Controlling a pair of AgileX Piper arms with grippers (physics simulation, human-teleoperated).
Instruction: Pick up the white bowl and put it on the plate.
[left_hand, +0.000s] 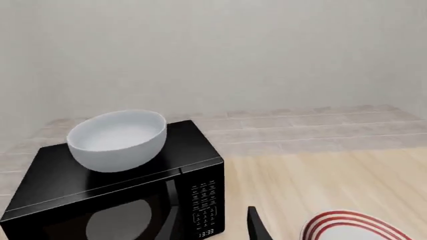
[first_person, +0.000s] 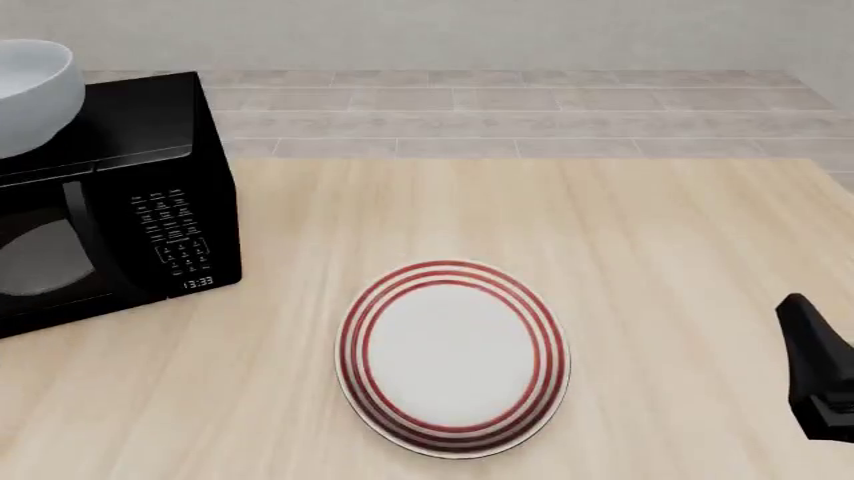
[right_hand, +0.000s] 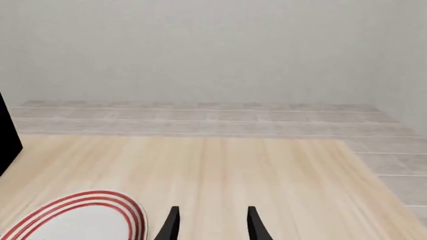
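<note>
Worktop (first_person: 641, 260): pale wood grain, fills most of the front view; grey tiled floor and a blank wall beyond its far edge.

Microwave (first_person: 120, 190): black box at the left edge of the front view, door facing me, keypad and a lit clock on its right side. It serves as a raised stand, so the bowl sits well above worktop level. My guess is that any pick must come in high, clearing the top panel.

White bowl (first_person: 34, 95): upper left corner of the front view, partly cut by the frame edge, upright on the microwave's roof. In the left wrist view the white bowl (left_hand: 119, 140) shows whole: plain glossy white, deep, smooth rounded sides, no marks, open mouth up, soft grey shading inside. Nothing touches it.

Plate (first_person: 454, 355): lower centre of the front view, flat on the worktop, white with three red rings at the rim. Nothing on it. Well apart from the bowl, to the right of the microwave and nearer me.

My right jaws (right_hand: 210, 222): lower centre of the right wrist view, two dark fingers standing parted with bare wood between them, holding nothing. In the front view they show only as a dark shape at the lower right edge, beside the plate.

My left jaws (left_hand: 257, 225): two dark fingers show at the bottom edge of the left wrist view, standing parted. Task not begun, I judge.
</note>
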